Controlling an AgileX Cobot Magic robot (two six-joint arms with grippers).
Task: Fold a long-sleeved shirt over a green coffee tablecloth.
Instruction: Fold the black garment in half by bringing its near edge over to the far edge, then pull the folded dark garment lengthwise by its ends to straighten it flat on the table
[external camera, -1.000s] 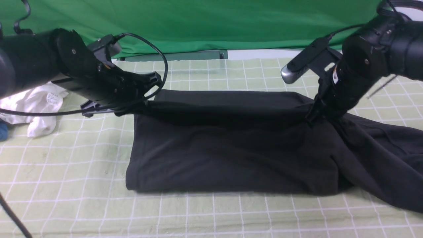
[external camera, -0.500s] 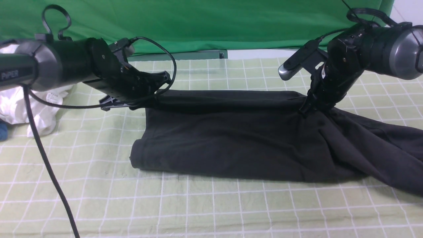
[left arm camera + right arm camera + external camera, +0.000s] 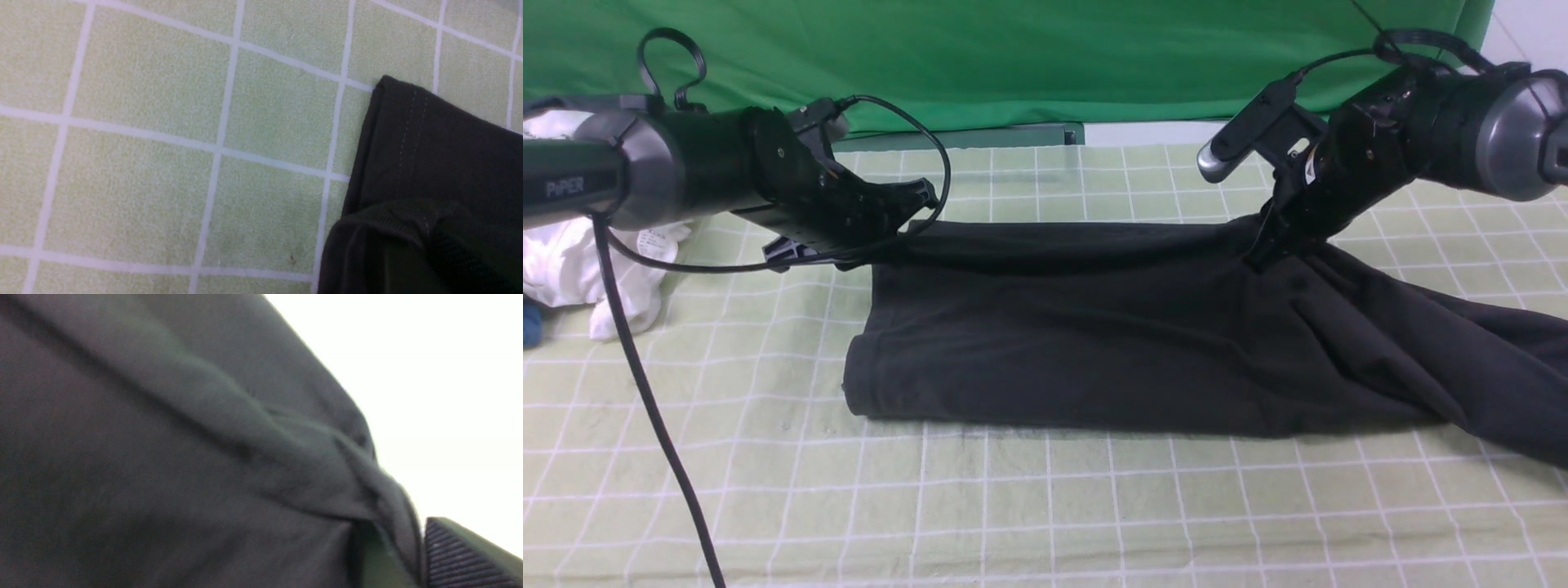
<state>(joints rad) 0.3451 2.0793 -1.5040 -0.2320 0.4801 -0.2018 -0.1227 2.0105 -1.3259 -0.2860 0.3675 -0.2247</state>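
Arms (image 3: 686, 180) low, angled inward at shirt (image 3: 1094, 327).

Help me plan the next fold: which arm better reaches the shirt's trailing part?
Right, probably: the right gripper touches the shirt beside its trailing part; the left gripper is at the opposite edge.

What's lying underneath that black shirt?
The green checked tablecloth shows all around the black long-sleeved shirt, so it likely runs beneath. Anything else under the shirt is covered and cannot be seen.
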